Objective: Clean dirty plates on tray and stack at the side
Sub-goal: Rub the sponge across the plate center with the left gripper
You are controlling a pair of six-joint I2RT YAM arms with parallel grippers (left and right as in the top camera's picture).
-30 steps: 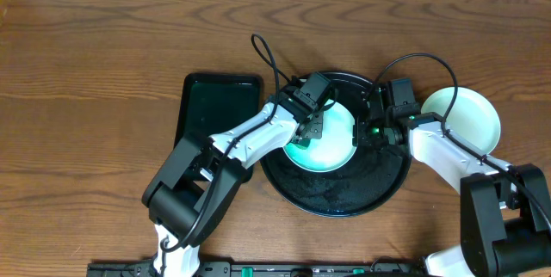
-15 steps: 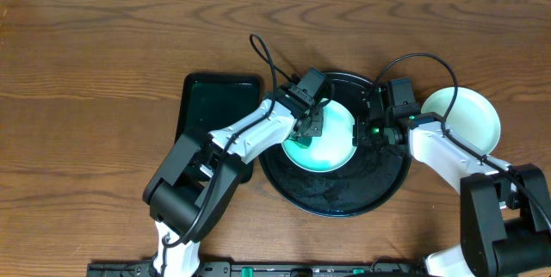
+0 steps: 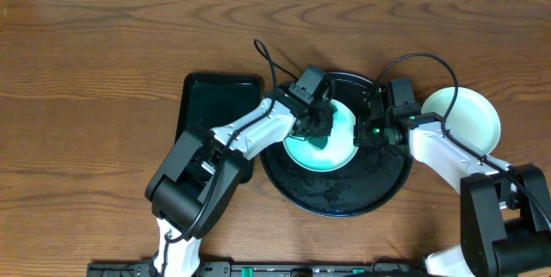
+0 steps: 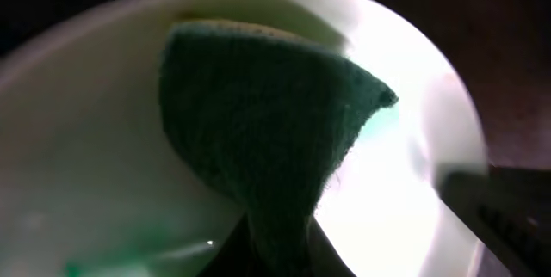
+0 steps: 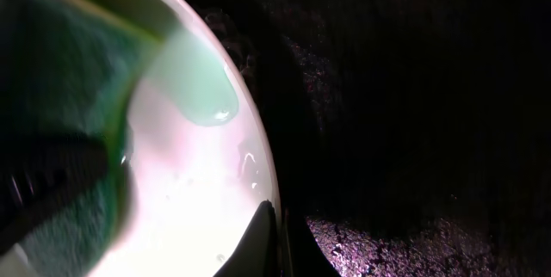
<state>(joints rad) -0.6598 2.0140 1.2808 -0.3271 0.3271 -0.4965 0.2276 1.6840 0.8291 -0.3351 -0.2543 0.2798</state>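
Note:
A pale mint-green plate (image 3: pixel 343 144) lies in the round black tray (image 3: pixel 336 193). My left gripper (image 3: pixel 315 119) is shut on a dark green sponge (image 3: pixel 318 127) and presses it onto the plate's middle. In the left wrist view the sponge (image 4: pixel 267 131) fans out from the gripper (image 4: pixel 280 255) over the plate (image 4: pixel 86 165). My right gripper (image 3: pixel 367 129) is shut on the plate's right rim. In the right wrist view its jaws (image 5: pixel 277 244) pinch the plate's edge (image 5: pixel 194 200), and a green smear (image 5: pixel 202 92) lies near the sponge (image 5: pixel 52 105). Another pale plate (image 3: pixel 471 118) sits on the table to the right.
A smaller rectangular black tray (image 3: pixel 215 109) lies left of the round tray, under the left arm. Black cables loop above both wrists. The round tray's dark grainy floor (image 5: pixel 413 225) shows beside the plate. Bare wooden table (image 3: pixel 86 96) surrounds everything.
My left gripper has slid the sponge a little to the right across the plate, so it now covers the middle. The right gripper and the plate have not moved.

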